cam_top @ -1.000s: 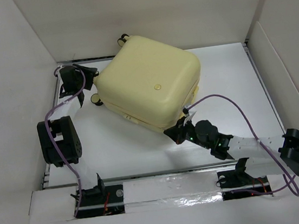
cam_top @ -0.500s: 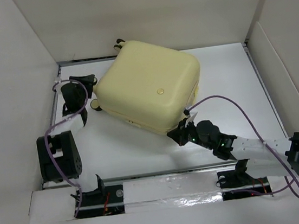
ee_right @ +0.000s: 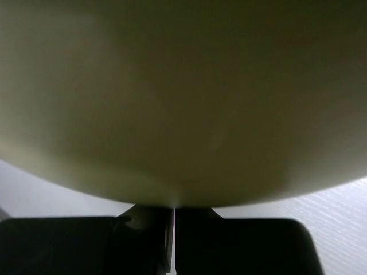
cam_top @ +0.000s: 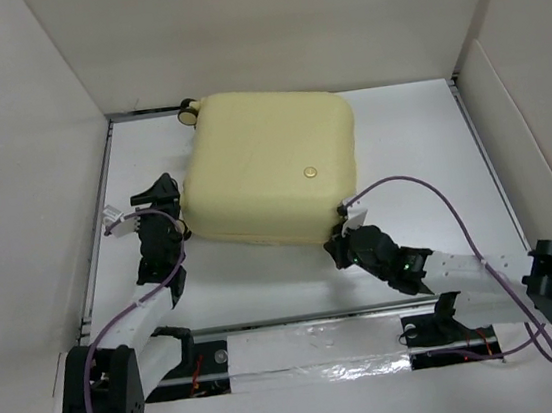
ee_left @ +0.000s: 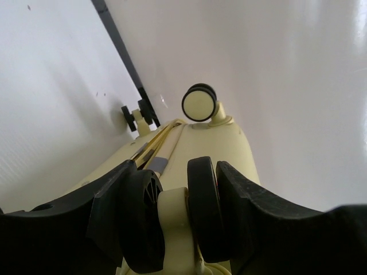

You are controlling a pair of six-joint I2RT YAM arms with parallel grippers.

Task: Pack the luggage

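Your luggage [cam_top: 271, 167] lies flat and closed on the white surface [cam_top: 420, 148], its pale yellow shell facing up, with a small round badge [cam_top: 309, 173] on the shell toward its near right corner.

Look at the luggage's left side: your left tool [cam_top: 178, 213] is right against it, at the near left corner. In the left wrist view, that tool [ee_left: 175, 177] has its two black fingers [ee_left: 112, 212] set on either side of a twin wheel [ee_left: 172, 223], and each finger presses on one of the black discs. The tool is clamped on that wheel, with the jaws held partly apart by it. Beyond it, along the same edge of the luggage [ee_left: 218, 149], you can see a second wheel [ee_left: 199, 103] at the far left corner; the top view shows it too [cam_top: 187, 114].

At the luggage's near right corner sits your right tool [cam_top: 336, 244], its tip touching the lower edge of the shell. In the right wrist view, its fingers are pressed together with only a thin seam between them [ee_right: 173, 215]. They hold nothing, and the curved underside of the luggage [ee_right: 183, 97] fills the view directly above them.
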